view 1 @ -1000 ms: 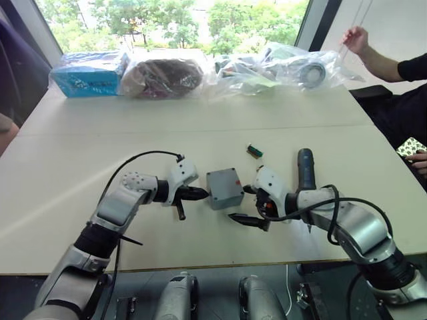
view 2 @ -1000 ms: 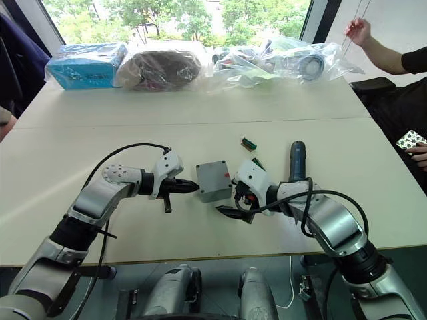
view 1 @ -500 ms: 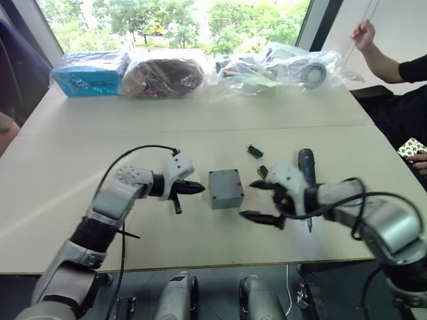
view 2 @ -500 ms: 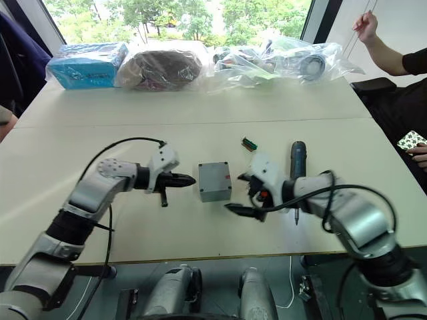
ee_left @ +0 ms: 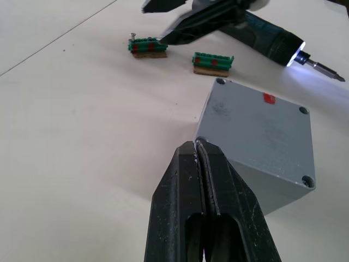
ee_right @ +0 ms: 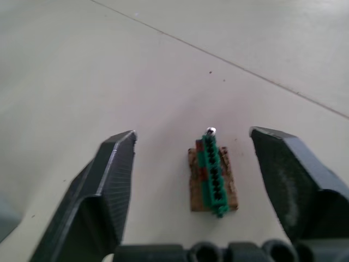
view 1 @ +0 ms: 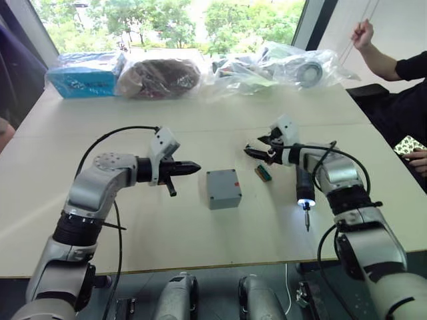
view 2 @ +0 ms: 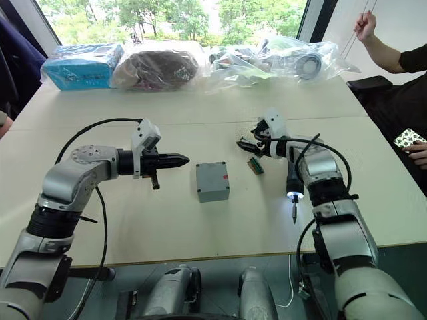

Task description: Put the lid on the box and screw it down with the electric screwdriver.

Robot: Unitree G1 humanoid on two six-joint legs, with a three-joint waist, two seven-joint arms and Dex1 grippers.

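A: In the middle of the pale desk (view 1: 200, 253) sits the small grey square plastic box (view 1: 223, 189), its flat grey lid already on top with the corner holes showing. What should you mind now?

B: Your right gripper (view 1: 259, 148) hovers over a small green connector piece holding a screw (ee_right: 211, 173), jaws wide apart and empty. Centre on it before closing. The dark pen-shaped electric screwdriver (view 1: 303, 190) lies on the desk's right side, tip lit.

A: And the left gripper (view 2: 179, 159)?

B: Its jaws are pressed together, holding nothing, just beside the box.
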